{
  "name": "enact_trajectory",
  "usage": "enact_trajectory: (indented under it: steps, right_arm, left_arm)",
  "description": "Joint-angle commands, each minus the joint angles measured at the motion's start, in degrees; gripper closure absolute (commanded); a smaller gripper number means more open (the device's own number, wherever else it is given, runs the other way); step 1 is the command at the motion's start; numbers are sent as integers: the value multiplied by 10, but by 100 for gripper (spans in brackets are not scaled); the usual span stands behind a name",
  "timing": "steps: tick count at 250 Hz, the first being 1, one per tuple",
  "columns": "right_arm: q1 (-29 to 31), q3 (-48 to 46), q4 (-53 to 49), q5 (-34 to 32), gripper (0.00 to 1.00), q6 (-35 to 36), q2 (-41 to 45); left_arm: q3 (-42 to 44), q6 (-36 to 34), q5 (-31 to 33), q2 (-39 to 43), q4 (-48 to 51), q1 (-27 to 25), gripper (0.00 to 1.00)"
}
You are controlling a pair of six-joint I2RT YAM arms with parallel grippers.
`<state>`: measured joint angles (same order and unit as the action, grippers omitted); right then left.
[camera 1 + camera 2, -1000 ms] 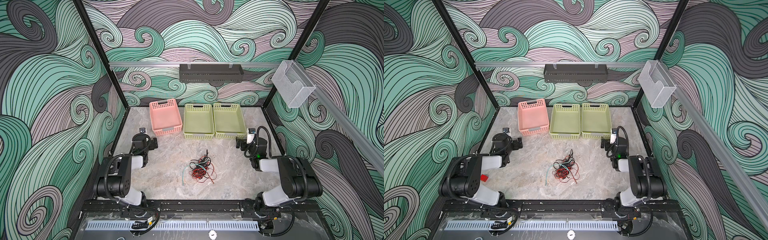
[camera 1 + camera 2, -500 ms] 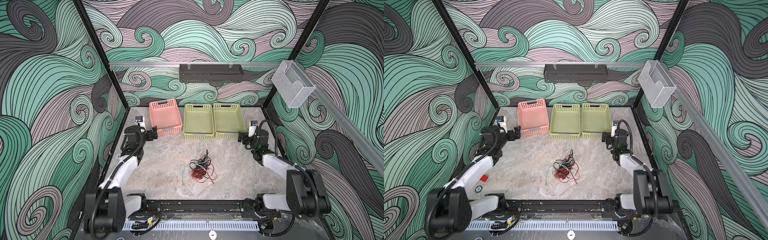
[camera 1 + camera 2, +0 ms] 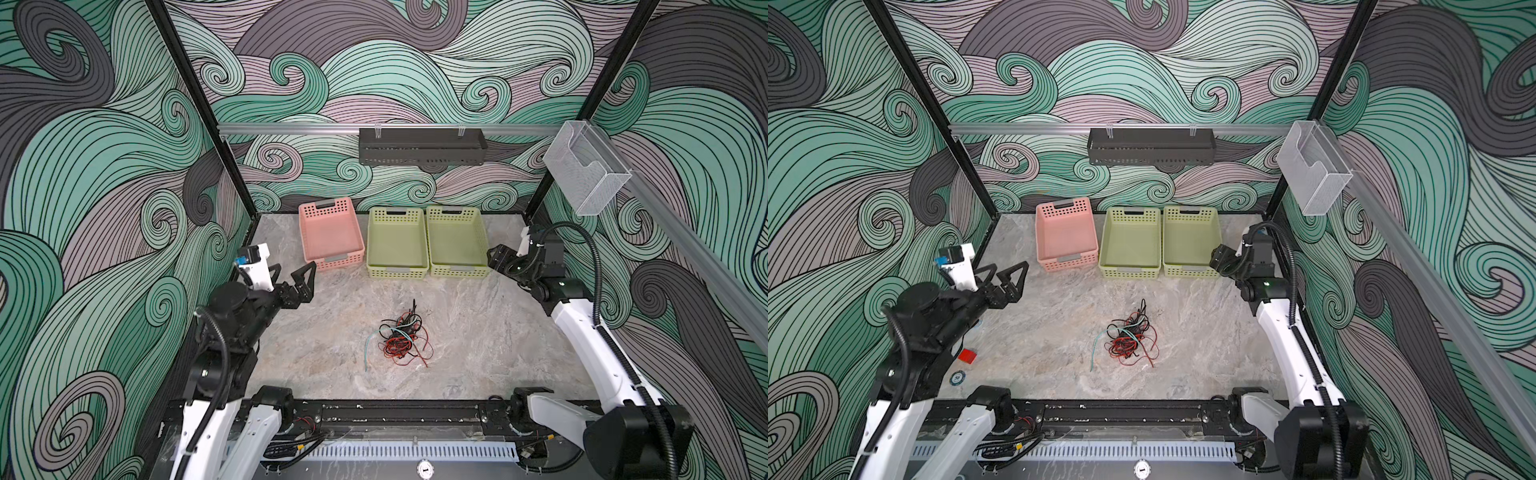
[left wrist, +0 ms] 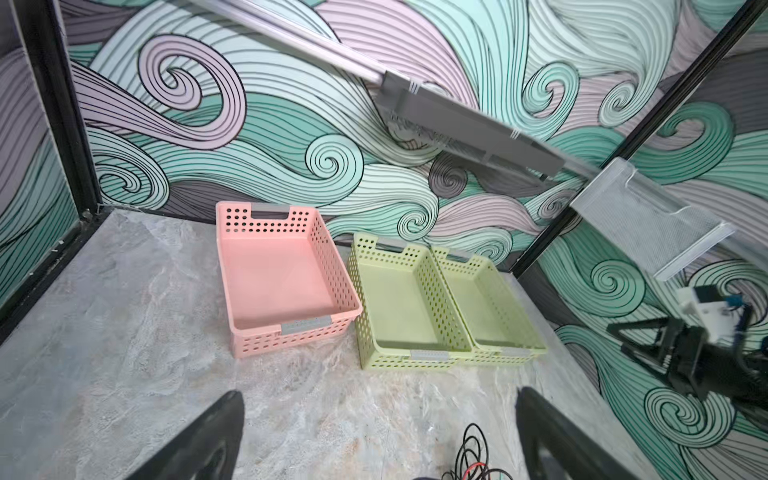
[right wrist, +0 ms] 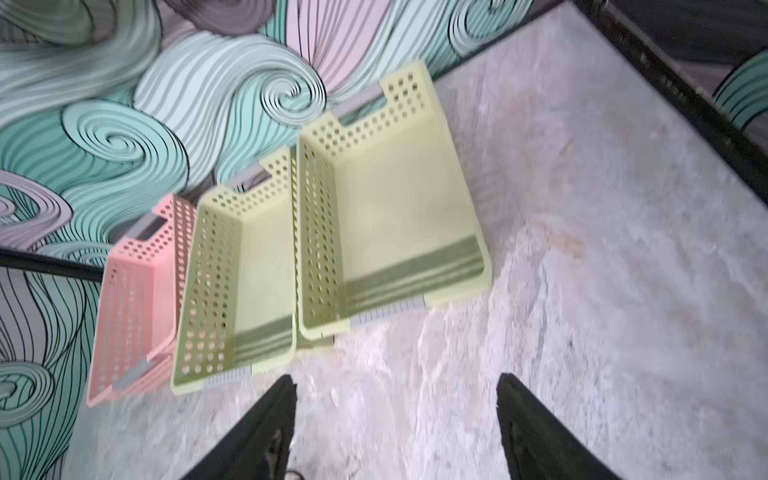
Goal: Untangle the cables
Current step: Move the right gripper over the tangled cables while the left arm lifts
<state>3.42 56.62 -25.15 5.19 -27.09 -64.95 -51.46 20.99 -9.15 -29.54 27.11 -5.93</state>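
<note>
- Table (image 3: 490, 332): the cables (image 3: 401, 338) lie in one knot near its middle, well apart from both grippers, so a long reach could land off the knot.
- Baskets (image 3: 397, 272): three stand empty at the back, and a wide swing may knock one.
- Left gripper (image 3: 295, 268): jaws spread, empty.
- Right gripper (image 5: 395, 380): jaws apart, empty.
- The strands are thin and looped. Pinching several together would likely drag or tighten the knot.
- Teal piece (image 3: 367, 353): at the knot's edge, it may snag.

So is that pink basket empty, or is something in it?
Empty. The pink basket shows only its bare floor in both top views and the left wrist view; the cables lie tangled on the table.
</note>
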Motion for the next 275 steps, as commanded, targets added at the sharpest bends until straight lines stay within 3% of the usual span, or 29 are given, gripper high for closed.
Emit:
enact_trajectory:
  steps: [1,29,56,75,114,159,187,236,275]
  right_arm:
    - [35,7,-83,47,25,-12,29]
    - [118,-2,-118,59,23,-2,44]
    - [189,-4,-158,68,25,-12,46]
    - [225,-16,-167,73,28,-27,46]
    - [248,-26,-208,61,37,-15,36]
    - [289,-50,-217,84,52,-1,23]
    - [342,-89,-203,76,52,-20,42]
    - [409,-202,-93,55,51,-106,98]
    - [433,-217,-39,42,49,-115,60]
  left_arm:
    - [46,76,71,66,47,-2,1]
    - [78,184,171,118,74,-2,1]
    - [98,166,127,135,57,-2,1]
    - [110,193,101,129,49,-2,1]
    - [133,264,118,114,51,-2,1]
    - [183,268,44,109,33,-2,2]
    - [209,287,-26,93,19,-2,3]
    - [255,325,-92,63,-9,-2,3]
    - [271,341,-119,41,-22,-3,3]
